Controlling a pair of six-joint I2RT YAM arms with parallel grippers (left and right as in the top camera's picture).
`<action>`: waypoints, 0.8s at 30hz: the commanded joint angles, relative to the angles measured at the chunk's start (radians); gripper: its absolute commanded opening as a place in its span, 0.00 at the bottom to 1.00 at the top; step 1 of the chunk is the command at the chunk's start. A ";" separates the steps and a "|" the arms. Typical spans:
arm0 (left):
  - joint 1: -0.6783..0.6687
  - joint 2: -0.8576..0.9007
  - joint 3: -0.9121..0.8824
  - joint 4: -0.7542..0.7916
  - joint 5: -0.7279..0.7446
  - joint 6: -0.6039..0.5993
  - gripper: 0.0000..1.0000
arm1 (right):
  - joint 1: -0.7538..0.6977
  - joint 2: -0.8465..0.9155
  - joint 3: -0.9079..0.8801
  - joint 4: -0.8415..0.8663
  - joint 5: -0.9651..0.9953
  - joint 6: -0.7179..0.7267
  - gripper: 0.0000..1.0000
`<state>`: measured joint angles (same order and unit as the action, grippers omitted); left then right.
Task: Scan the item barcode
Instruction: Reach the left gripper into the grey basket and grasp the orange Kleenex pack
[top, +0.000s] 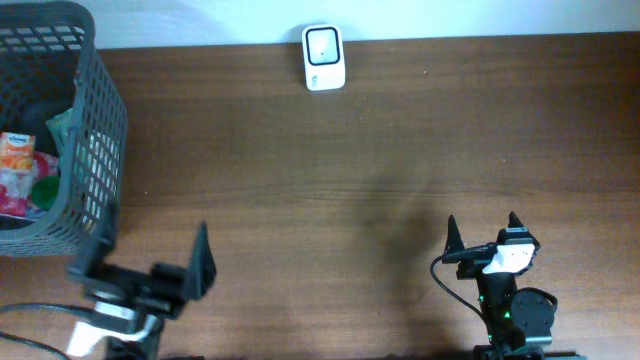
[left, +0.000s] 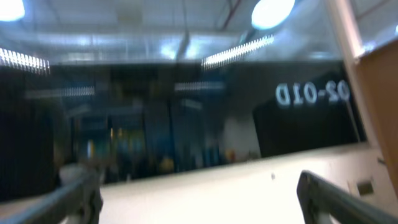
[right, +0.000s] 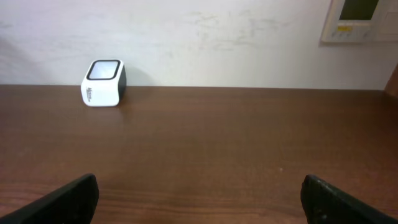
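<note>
Left gripper (top: 150, 250): wide open, empty, high over the near edge of the table (top: 350, 180). Sits just beside the near right corner of the basket (top: 95, 150). Looks up into the room in its own wrist view, blurred, with no table or item in sight.

Right gripper (top: 482, 225): likewise spread wide, nothing between the fingers, near edge on the right, aimed across the bare wood toward the far wall.

Outward from the left gripper: basket away and to the left, with the dark mesh wall between tool and contents. Inside: an orange packet (top: 15, 155), a green item (top: 58, 125) against the right wall and a red-and-pink packet (top: 12, 190) nearer the robot, all lying loose together. No barcode visible; no telling which item is meant, nor how its long axis lies.

Farther out: scanner (top: 324, 57) at the far edge against the wall, window facing up, long axis running away from the robot, roughly midway between the two arms.

Judgement: left arm much the nearer to the basket, so a reach over the rim, then down, from that side.
</note>
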<state>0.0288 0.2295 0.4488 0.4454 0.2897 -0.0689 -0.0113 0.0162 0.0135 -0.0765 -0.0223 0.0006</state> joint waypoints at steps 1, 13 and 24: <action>0.005 0.362 0.468 -0.564 0.046 0.046 0.99 | -0.001 -0.004 -0.008 -0.003 0.009 0.003 0.99; 0.144 1.558 1.980 -1.545 -0.286 -0.028 0.99 | -0.001 -0.004 -0.008 -0.003 0.009 0.003 0.99; 0.404 1.856 2.056 -1.493 -0.728 -0.004 1.00 | -0.001 -0.004 -0.008 -0.003 0.009 0.003 0.98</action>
<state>0.3931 2.0560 2.5195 -1.0607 -0.2680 -0.0792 -0.0113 0.0166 0.0128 -0.0757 -0.0227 0.0006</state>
